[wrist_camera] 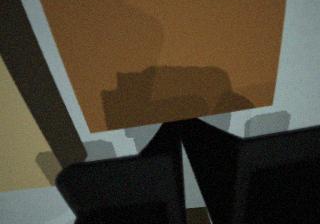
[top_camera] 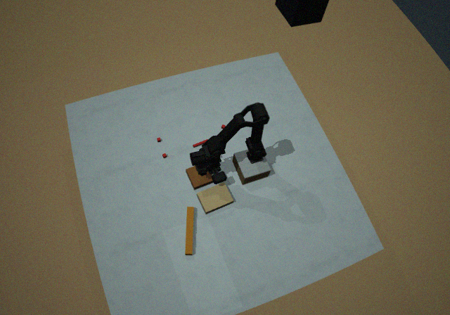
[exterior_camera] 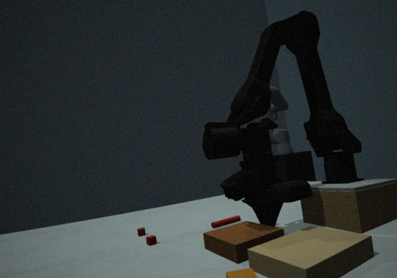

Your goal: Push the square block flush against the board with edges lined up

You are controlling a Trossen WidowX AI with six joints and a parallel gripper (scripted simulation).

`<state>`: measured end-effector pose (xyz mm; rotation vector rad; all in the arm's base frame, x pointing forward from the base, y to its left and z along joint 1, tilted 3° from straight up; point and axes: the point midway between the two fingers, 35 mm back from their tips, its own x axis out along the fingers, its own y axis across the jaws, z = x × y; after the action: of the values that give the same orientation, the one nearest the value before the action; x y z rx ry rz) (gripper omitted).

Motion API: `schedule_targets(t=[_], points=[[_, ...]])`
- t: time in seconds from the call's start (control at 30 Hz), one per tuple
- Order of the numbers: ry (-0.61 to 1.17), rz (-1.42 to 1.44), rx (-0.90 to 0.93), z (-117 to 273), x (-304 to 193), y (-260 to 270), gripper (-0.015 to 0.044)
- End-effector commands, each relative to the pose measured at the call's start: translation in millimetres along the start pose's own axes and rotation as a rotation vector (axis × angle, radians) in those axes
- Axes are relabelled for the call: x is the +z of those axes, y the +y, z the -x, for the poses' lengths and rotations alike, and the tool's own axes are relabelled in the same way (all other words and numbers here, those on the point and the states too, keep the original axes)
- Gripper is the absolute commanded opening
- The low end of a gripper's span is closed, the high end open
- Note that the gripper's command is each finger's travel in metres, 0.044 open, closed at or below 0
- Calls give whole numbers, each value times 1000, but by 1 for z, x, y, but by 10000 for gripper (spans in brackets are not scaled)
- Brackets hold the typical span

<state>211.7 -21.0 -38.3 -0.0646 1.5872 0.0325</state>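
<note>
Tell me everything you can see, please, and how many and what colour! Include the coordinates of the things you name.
Slab [top_camera: 196, 178] [exterior_camera: 243, 236] [wrist_camera: 215, 34]: one, brown, by the pincer
Board [top_camera: 216, 199] [exterior_camera: 307, 249] [wrist_camera: 12, 134]: one, tan, beside the slab
Bar [top_camera: 189, 231] [exterior_camera: 240, 273]: one, orange, on the mat
Cubes [top_camera: 158, 139] [exterior_camera: 151, 240]: three, red, on the mat
Rod [top_camera: 200, 143] [exterior_camera: 226, 221]: one, red, on the mat
Mat [top_camera: 119, 195] [exterior_camera: 80, 252] [wrist_camera: 302, 34]: one, pale, on the table
Table [top_camera: 43, 159]: one, tan, underneath
Box [top_camera: 256, 176] [exterior_camera: 330, 207]: one, wooden brown, under the arm
Tall block [top_camera: 305, 3] [exterior_camera: 293, 165]: one, black, behind
Machine [exterior_camera: 281, 140]: one, pale, behind
Walls [exterior_camera: 96, 76]: two, blue-grey, behind
Arm [top_camera: 232, 126] [exterior_camera: 316, 76]: one, black
Pincer [top_camera: 209, 174] [exterior_camera: 268, 224] [wrist_camera: 176, 116]: one, black, shut
</note>
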Motion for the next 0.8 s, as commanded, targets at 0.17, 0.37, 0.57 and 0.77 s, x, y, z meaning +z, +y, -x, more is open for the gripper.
schedule_targets(t=[0.17, 0.37, 0.57, 0.77], points=[[1, -4, -3, 0, 0, -1, 0], [2, -4, -3, 0, -10, -1, 0], [3, -4, -3, 0, -20, -1, 0], [4, -4, -3, 0, -30, 0, 0]])
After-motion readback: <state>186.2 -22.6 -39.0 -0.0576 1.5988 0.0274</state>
